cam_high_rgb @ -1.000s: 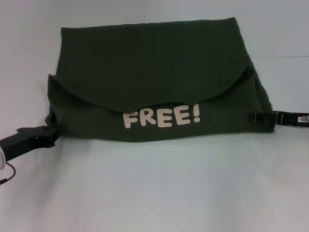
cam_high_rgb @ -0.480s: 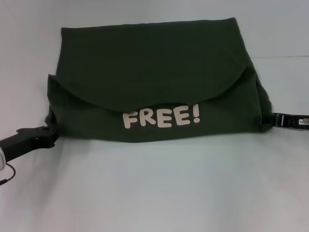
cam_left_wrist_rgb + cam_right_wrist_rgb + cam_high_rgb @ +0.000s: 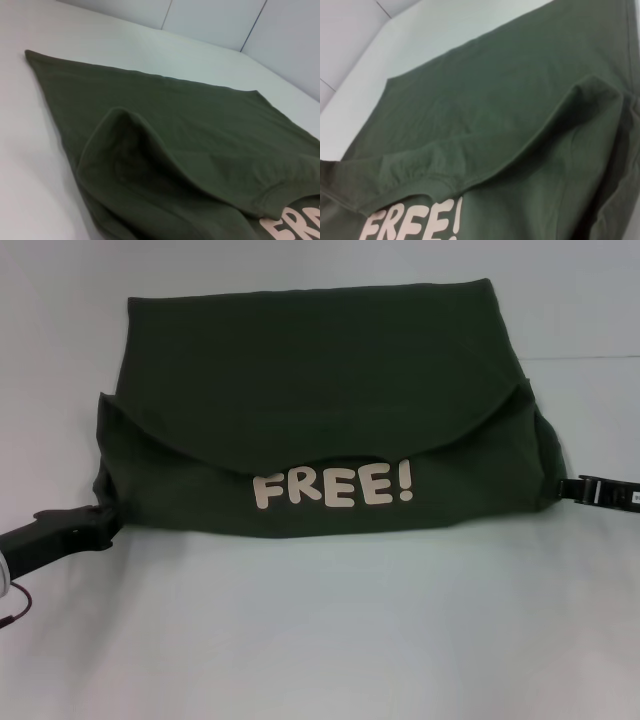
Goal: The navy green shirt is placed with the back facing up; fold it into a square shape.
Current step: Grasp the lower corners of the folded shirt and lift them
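Note:
The navy green shirt (image 3: 310, 390) lies on the white table, folded into a wide band. Its near edge is turned up, so the cream "FREE!" lettering (image 3: 333, 486) faces up. My left gripper (image 3: 100, 523) is nearly shut on the shirt's near left corner, low over the table. My right gripper (image 3: 582, 488) is closing at the shirt's right edge. The left wrist view shows the shirt's puffed left corner fold (image 3: 125, 150). The right wrist view shows the curved flap edge and the lettering (image 3: 410, 222).
The white table (image 3: 320, 630) runs wide in front of the shirt and on both sides. A pale wall stands behind the table in the wrist views (image 3: 215, 20). A thin red cable (image 3: 15, 605) hangs by my left arm.
My right gripper closed at the shirt's right corner and rose a little. My left gripper stayed in place at the left corner.

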{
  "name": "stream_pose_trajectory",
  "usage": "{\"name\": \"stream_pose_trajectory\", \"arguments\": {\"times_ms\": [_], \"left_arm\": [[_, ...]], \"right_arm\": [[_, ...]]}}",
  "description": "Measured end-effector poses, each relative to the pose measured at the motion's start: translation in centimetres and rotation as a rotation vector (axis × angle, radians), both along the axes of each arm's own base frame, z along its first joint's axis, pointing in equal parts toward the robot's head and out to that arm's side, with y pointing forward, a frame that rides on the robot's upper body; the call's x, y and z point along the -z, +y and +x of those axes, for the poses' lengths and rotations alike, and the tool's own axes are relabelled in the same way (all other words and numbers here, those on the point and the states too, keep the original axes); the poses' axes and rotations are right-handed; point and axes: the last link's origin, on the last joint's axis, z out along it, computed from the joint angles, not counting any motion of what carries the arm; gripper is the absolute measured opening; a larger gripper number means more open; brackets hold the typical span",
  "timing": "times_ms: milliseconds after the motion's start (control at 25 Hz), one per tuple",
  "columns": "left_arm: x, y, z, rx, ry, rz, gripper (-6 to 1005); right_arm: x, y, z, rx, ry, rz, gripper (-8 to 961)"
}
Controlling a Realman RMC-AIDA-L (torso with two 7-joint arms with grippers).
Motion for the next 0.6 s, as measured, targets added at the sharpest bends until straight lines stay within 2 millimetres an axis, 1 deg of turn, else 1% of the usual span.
{"name": "stream_pose_trajectory", "arguments": {"times_ms": [80, 280, 320, 360, 400, 440, 480, 560, 600], "left_arm": [[0.0, -0.2, 0.1, 0.0, -0.02, -0.009, 25], [-0.4, -1.6, 0.6, 0.025, -0.116, -0.05, 26], [-0.4, -1.6, 0.6, 0.025, -0.116, -0.05, 26], [-0.8, -2.4, 0.7, 0.036, -0.161, -0.07, 26], [-0.8, -2.4, 0.7, 0.036, -0.161, -0.07, 26], [-1.4, -3.4, 0.6, 0.041, -0.204, -0.086, 26], [-1.4, -3.4, 0.6, 0.041, -0.204, -0.086, 26], [-2.7, -6.2, 0.2, 0.047, -0.306, -0.125, 26], [-2.9, -6.5, 0.0, 0.045, -0.315, -0.128, 26]], "right_arm": [[-0.2, -0.5, 0.3, -0.008, 0.014, 0.009, 64], [-0.8, -2.2, 1.0, -0.032, 0.065, 0.023, 29], [-1.0, -2.8, 1.2, -0.041, 0.077, 0.024, 29], [-1.1, -3.3, 1.3, -0.055, 0.092, 0.023, 29], [-1.3, -4.0, 1.4, -0.07, 0.104, 0.024, 29], [-1.5, -4.6, 1.6, -0.084, 0.112, 0.028, 28], [-1.7, -5.2, 1.8, -0.092, 0.118, 0.033, 28], [-1.9, -6.7, 2.3, -0.093, 0.132, 0.047, 28], [-2.1, -7.3, 2.6, -0.091, 0.135, 0.053, 28]]}}
